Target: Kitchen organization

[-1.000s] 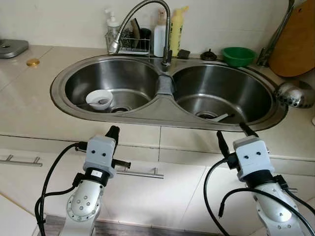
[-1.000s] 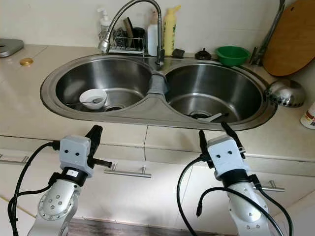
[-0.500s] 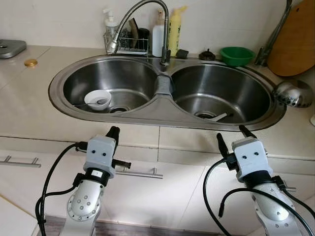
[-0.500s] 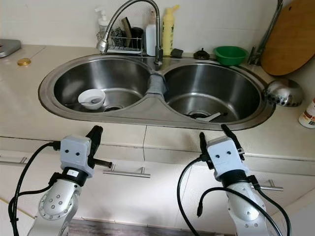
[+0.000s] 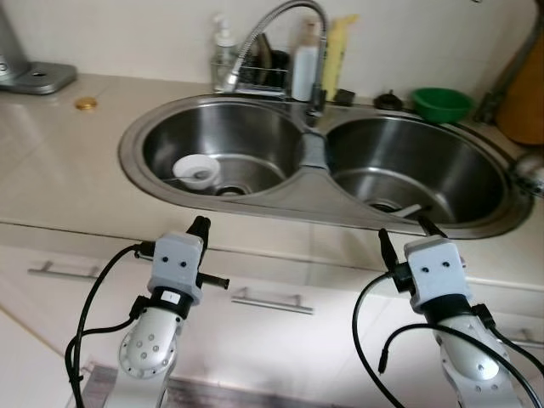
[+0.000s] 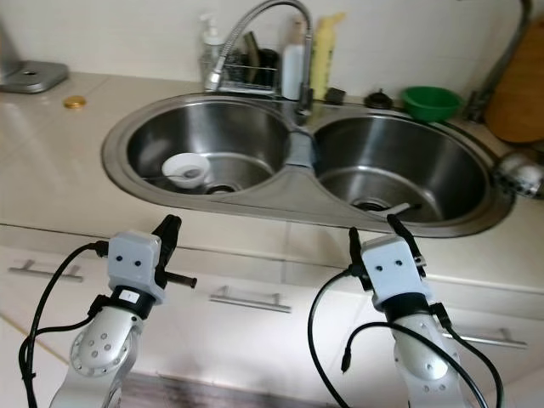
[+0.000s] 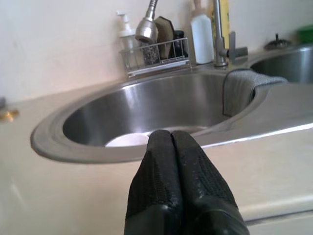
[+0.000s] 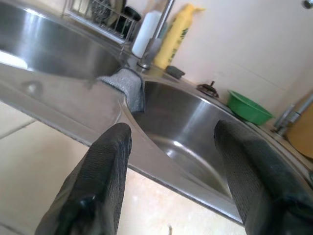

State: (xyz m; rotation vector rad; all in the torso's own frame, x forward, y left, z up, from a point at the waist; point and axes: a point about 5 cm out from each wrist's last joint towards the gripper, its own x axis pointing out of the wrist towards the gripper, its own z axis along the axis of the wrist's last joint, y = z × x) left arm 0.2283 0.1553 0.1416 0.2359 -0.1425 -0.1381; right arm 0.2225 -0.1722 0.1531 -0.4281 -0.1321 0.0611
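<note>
A steel double sink [image 5: 306, 191] is set in the beige counter. In its left basin lies a small white bowl [image 5: 196, 170] with a spoon in it. A white utensil [image 5: 406, 209] lies near the drain of the right basin. A grey cloth [image 5: 311, 150] hangs over the divider under the faucet [image 5: 274, 25]. My left gripper [image 5: 199, 226] is shut and empty, held at the counter's front edge before the left basin. My right gripper [image 5: 405, 233] is open and empty, in front of the right basin.
Behind the sink stand a wire rack [image 5: 255, 78], a soap pump [image 5: 223, 47], a white bottle [image 5: 305, 72] and a yellow bottle [image 5: 333, 55]. A green bowl [image 5: 440, 104] sits at the back right, a gold lid [image 5: 85, 104] at the left. Cabinet handles [image 5: 267, 300] lie below the counter.
The camera has turned left, so the whole scene has shifted right in the eye views. Both grippers have moved left along the counter.
</note>
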